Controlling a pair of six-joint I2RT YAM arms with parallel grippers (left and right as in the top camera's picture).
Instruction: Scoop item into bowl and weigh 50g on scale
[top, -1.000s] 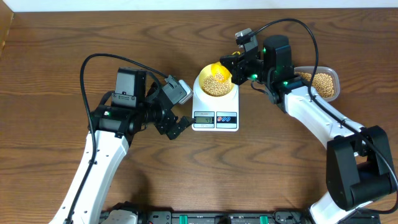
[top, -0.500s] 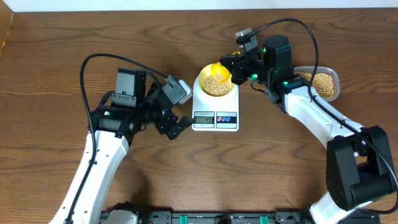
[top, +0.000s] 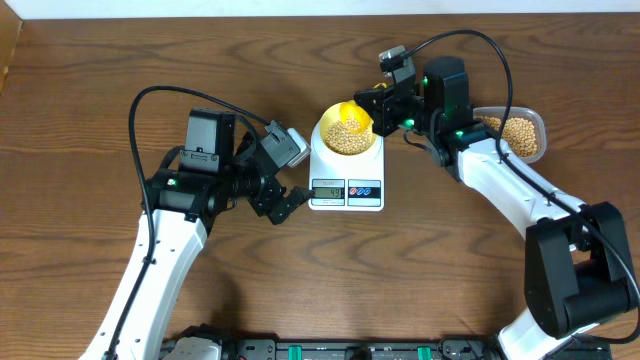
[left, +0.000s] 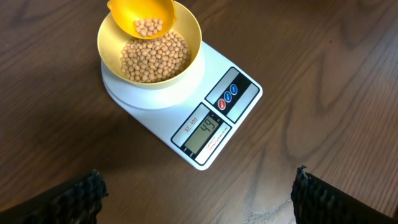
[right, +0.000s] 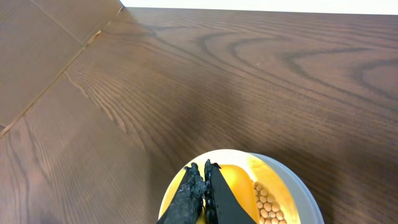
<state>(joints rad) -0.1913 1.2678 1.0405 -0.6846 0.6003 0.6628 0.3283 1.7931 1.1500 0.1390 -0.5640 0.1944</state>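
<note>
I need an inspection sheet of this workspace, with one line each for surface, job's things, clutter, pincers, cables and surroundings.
Surface: brown wooden table; no spilled beans seen.
Job's things: bowl of beans stands on the scale; display reads 49; scoop with a few beans is above the bowl; tub of beans at right.
Clutter: nothing seen.
Pincers: left pincer open, empty, beside the scale; right pincer shut on the scoop.
Cables: left cable and right cable, black, arch over their arms.
Surroundings: brown panel past the table's edge.
</note>
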